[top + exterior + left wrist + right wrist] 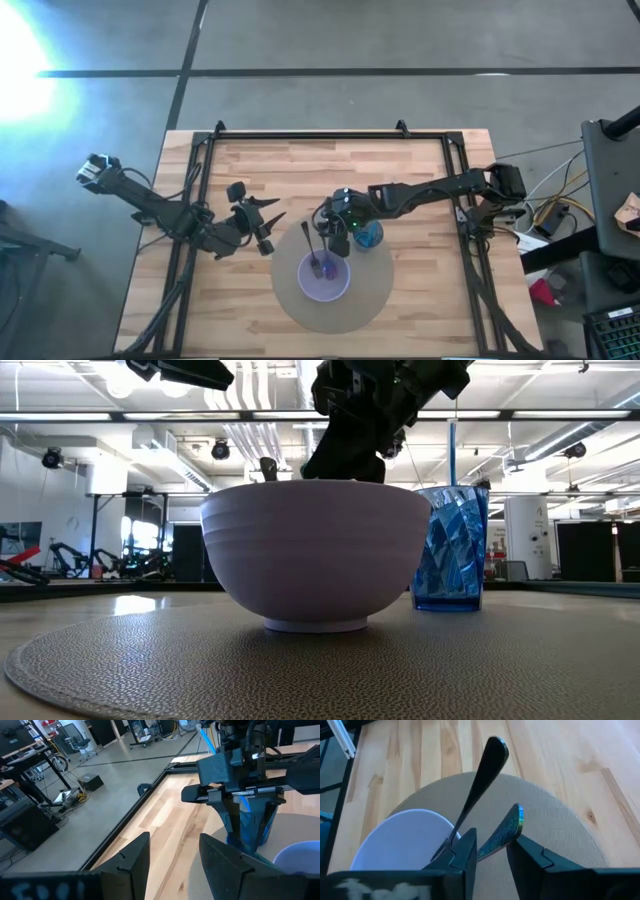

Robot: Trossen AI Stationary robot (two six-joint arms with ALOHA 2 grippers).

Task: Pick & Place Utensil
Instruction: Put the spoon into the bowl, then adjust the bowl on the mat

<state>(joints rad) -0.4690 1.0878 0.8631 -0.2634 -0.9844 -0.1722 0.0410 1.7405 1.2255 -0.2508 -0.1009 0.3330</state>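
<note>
Over the bowl (324, 279), on the round mat (375, 300) at the table's near-middle, the right gripper (330, 243) has one utensil between its fingers. Right wrist view: an iridescent handle (503, 833) sits btwn its fingers (465, 847), w/ the fingers part open around it; a black utensil (479, 785) runs up from beside the same fingers, its handle end rounded. The black one is just leaning alongside. High view shows the black utensil (310, 243) slanting up out of the bowl, w/ a bluish-purple piece lying inside the bowl near the gripper tip.

Bowl is pale lilac, upright, centred on the mat. Low view: its wall (318, 550) fills the middle, the gripper (345, 455) hangs just above the rim, the black utensil's tip (267, 465) peeks over the rim.

Blue faceted cup (368, 235) stands just beside the bowl on its right-arm side, on the mat's edge, w/ a blue straw-like stick (452, 452) upright in it.

Left gripper (272, 222) hovers over bare wood left of the mat, apart from the bowl, jaws parted and holding nothing; its fingers (135, 865) show spread in the left wrist view, pointing toward the cup (252, 827) and the right arm.

Table (290, 170) is light wood planks w/ a black frame.
</note>
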